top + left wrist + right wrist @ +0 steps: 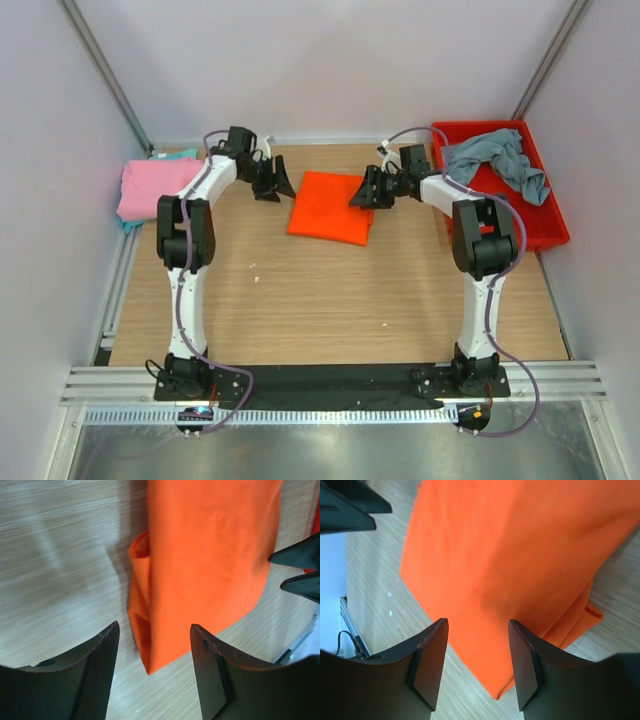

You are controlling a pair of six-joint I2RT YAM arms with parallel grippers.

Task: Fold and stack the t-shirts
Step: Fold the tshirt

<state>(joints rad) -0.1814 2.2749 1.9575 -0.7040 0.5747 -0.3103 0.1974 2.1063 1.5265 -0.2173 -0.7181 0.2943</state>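
Note:
A bright orange t-shirt [332,207] lies folded flat on the wooden table at the back middle. It also shows in the left wrist view [210,560] and the right wrist view [520,555]. My left gripper [274,186] is open and empty just left of the shirt's far left corner. My right gripper [366,193] is open and empty over the shirt's far right edge. A pink t-shirt [150,187] lies folded at the far left on a teal t-shirt [180,154], of which only an edge shows. A grey-blue t-shirt [500,160] lies crumpled in the red bin.
The red plastic bin [545,225] stands at the back right beside the right arm. White walls close in the table on three sides. A metal rail runs along the table's left edge [118,290].

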